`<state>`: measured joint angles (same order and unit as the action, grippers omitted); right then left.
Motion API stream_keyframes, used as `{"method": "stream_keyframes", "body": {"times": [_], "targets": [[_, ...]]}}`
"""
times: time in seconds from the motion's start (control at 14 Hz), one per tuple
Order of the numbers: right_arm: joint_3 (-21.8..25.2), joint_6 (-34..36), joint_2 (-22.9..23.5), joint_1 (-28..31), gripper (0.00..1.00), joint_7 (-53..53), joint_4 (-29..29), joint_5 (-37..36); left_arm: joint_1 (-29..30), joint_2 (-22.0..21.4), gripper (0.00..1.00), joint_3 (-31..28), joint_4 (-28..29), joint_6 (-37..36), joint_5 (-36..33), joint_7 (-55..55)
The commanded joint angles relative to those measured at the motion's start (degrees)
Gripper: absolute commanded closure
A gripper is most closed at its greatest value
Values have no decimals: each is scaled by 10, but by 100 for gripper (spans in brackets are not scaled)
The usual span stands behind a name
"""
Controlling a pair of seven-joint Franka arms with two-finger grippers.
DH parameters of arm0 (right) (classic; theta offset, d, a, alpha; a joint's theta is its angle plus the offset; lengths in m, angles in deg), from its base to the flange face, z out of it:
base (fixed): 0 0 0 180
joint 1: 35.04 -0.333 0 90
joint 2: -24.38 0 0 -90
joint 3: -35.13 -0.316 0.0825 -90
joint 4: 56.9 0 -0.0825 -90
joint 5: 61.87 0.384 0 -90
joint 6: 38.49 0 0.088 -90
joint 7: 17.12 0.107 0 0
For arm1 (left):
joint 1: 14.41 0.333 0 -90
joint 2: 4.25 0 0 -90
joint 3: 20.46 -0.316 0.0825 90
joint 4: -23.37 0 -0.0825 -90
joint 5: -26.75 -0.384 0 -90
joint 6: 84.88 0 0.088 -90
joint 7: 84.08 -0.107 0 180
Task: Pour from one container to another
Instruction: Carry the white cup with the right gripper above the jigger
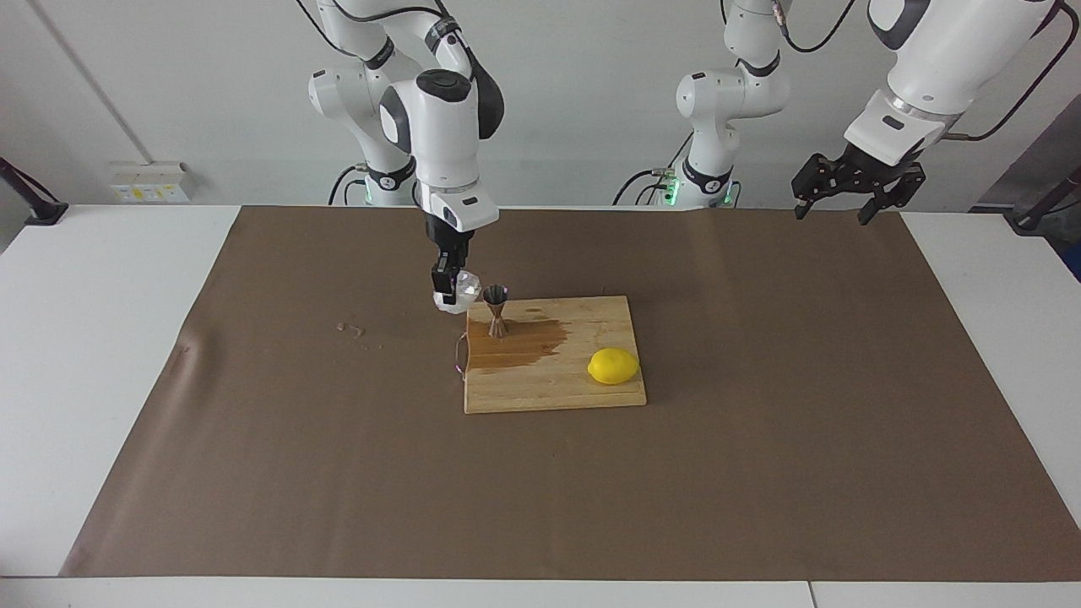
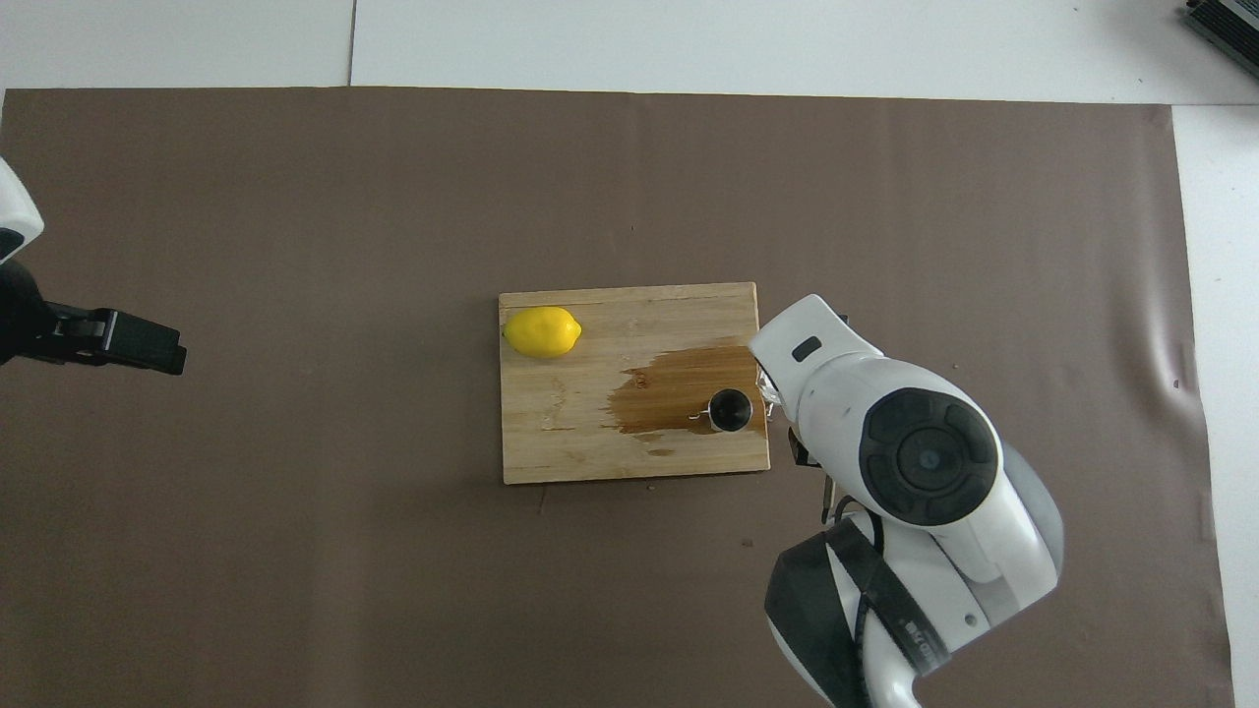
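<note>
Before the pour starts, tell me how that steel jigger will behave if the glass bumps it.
The jigger probably tips easily: tall, narrow-waisted, on a small foot. It stands in a wet patch on the cutting board, so it may also slide. The tumbler in the right gripper hangs close beside its rim.

Jigger [image 1: 496, 309] on board [image 1: 553, 388] w/ lemon [image 1: 613, 366] – glass [image 1: 460, 295] beside jigger, off board

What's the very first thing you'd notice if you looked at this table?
Probably the bright yellow lemon on the wooden cutting board, which has a big brown wet stain. Then the right gripper holding a clear glass in the air right beside the little steel jigger that stands in the stain.
</note>
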<state>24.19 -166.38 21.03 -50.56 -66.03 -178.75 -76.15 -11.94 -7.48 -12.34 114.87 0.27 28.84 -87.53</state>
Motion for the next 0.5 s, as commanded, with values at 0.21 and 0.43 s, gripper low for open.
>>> {"method": "stream_keyframes", "body": {"times": [0.21,0.43], "targets": [[1,40,9,-34,100,13,9,-74,-25,-10,0,-20,12,-3,-10,7],[1,64,7,-49,100,16,9,-99,-28,-10,0,-30,12,-3,-10,6]]}}
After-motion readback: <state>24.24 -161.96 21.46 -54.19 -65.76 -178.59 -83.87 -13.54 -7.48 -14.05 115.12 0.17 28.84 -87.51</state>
